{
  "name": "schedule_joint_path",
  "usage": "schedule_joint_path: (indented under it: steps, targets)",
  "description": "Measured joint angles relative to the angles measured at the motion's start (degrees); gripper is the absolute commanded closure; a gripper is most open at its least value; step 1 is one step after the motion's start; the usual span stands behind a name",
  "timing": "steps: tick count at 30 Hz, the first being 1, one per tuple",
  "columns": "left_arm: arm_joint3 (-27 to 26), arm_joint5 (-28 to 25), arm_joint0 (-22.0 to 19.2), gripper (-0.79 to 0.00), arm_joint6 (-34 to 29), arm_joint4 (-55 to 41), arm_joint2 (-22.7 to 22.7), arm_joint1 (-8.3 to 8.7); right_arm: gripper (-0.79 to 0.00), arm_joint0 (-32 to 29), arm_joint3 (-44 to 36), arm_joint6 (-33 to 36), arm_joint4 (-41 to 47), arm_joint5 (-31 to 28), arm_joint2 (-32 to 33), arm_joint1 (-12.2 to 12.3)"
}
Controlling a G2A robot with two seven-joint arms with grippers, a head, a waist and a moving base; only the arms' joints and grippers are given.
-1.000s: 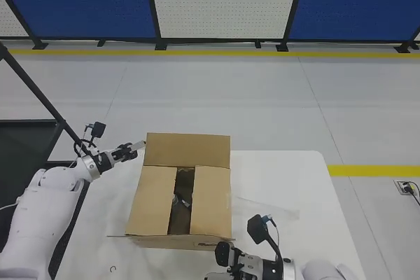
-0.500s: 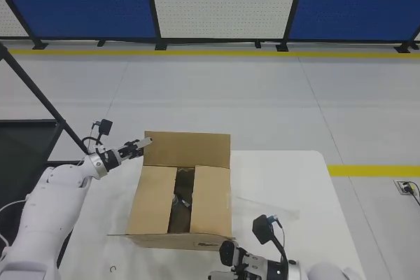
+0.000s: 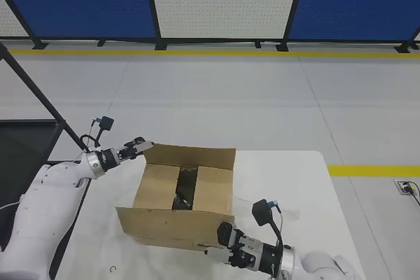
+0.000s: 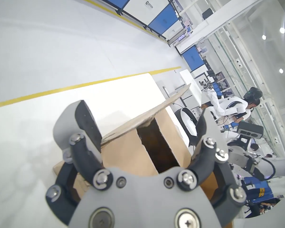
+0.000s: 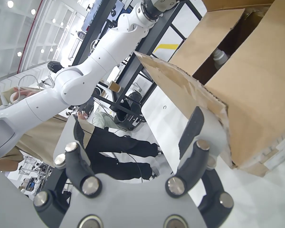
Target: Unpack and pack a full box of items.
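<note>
A brown cardboard box (image 3: 156,190) stands mid-table, its two inner flaps folded in with a gap between them. Through the gap a white bottle (image 5: 219,56) and other dark items (image 3: 185,200) show. My left gripper (image 3: 141,145) is at the far left corner of the box, open, with the far flap's (image 4: 142,119) edge running between its fingers. My right gripper (image 3: 221,246) is at the near right corner, open. The near flap (image 5: 180,86) stands raised, its corner resting against one fingertip (image 5: 199,126).
The white table (image 3: 287,182) has bare room to the right of the box and along its left side. A small dark hook (image 3: 112,269) lies near the front left. A black metal frame (image 3: 28,77) stands off the table's left side.
The near flap has swung up from lying low at the front edge, with my right gripper rising behind it. The far flap has tilted up. My left gripper moved slightly right to its corner.
</note>
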Motion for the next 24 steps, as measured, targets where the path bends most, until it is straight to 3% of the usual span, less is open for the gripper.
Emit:
schedule_joint_path:
  steps: [12,24]
  targets:
    - [-16.71,5.94,6.24,-0.785,-5.98,-7.7,3.53,6.87,-0.785,2.92,3.65,-4.91,-3.15,2.89,-3.12,-0.73]
    - [-26.5,13.05,10.74,-0.785,-13.08,-20.83,5.04,12.66,-0.785,6.92,8.12,-9.02,-5.42,6.34,-6.81,-1.87]
